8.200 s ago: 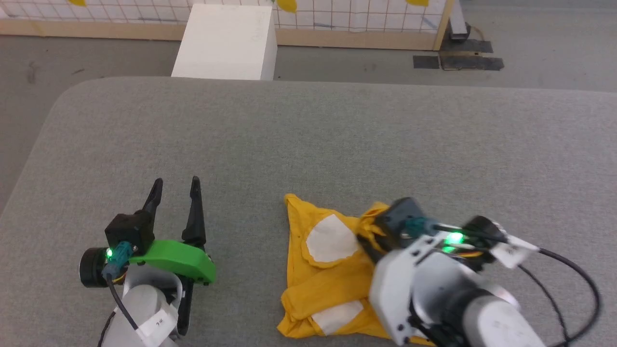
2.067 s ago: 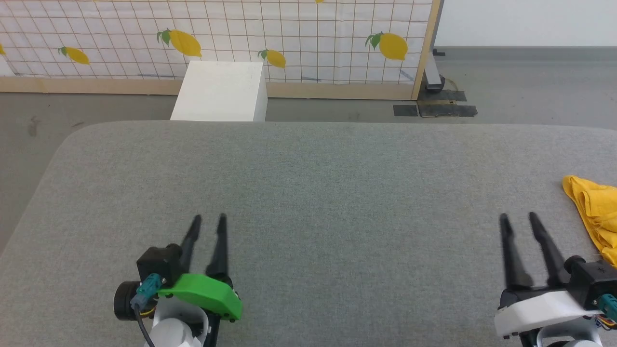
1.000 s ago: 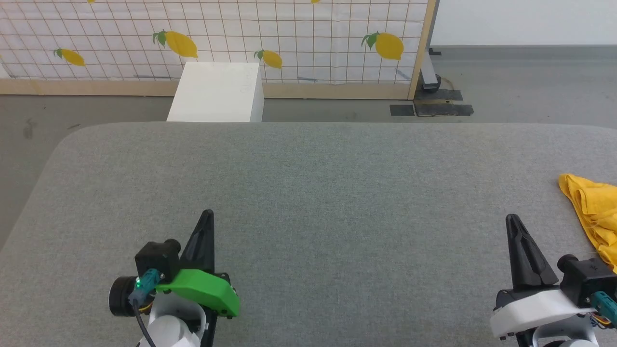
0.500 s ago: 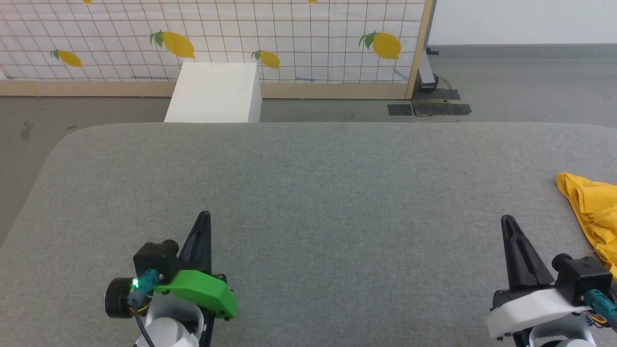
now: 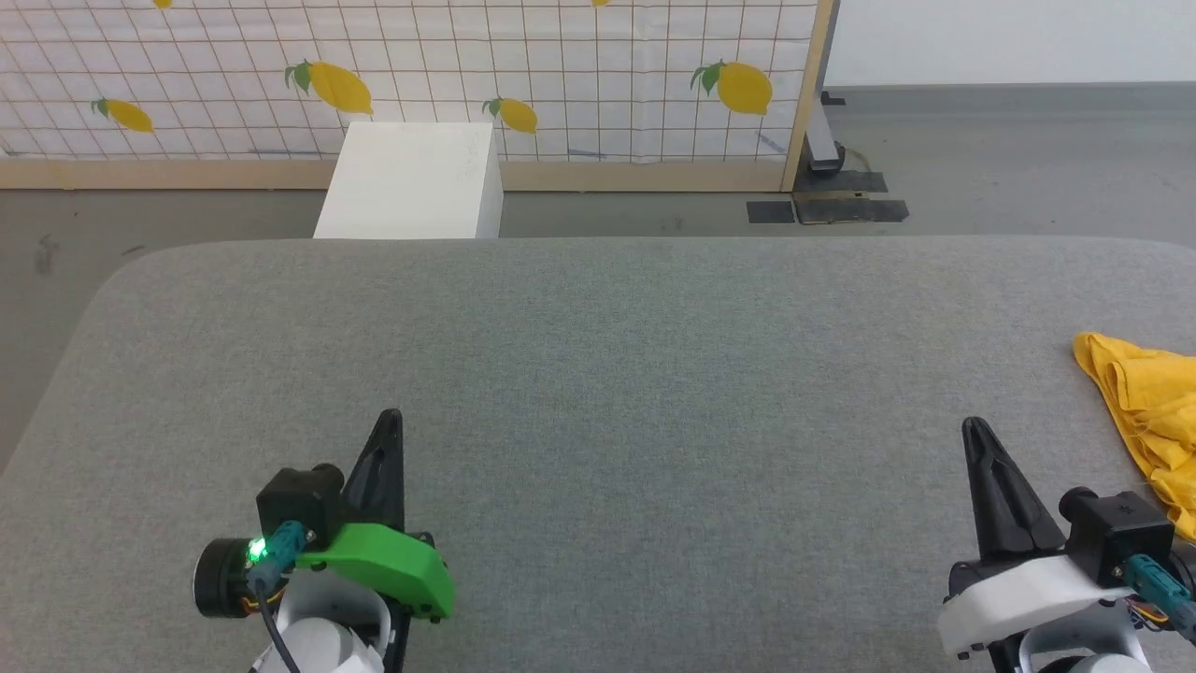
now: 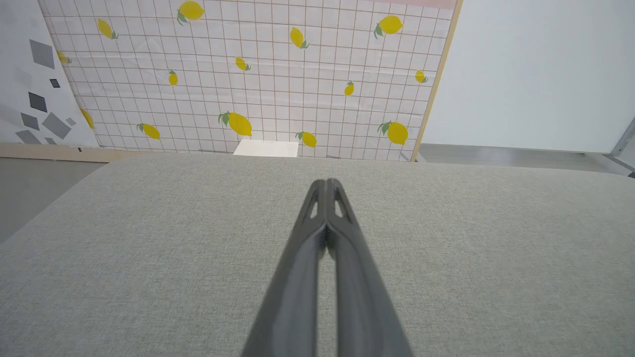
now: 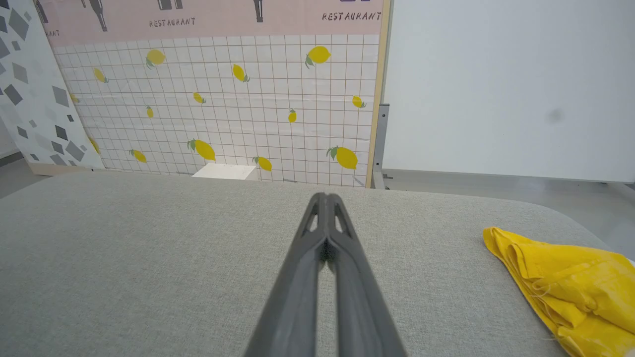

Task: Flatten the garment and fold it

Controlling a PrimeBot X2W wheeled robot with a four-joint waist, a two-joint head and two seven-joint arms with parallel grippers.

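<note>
Garment (image 5: 1142, 411) sits bunched up at the far right edge of the grey padded tabletop (image 5: 598, 336). It's a crumpled mustard-yellow heap of folds, partly cut off by the edge of the head view. Right gripper (image 5: 972, 426) is to its left, near but not touching, with its fingers pinched together tip to tip and holding nothing. Plain grey tabletop runs between the two. Left gripper (image 5: 392, 417) is way over on the other side, well apart from the cloth, and it's clamped together the same way with nothing in it. Both point away from the robot across the table. Past the table's far edge there's a white box (image 5: 411, 182) on the floor. Behind that stands a lemon-print grid panel (image 5: 579, 56) with a wooden frame, and some dark floor plates (image 5: 827, 210) lie by its right post.
</note>
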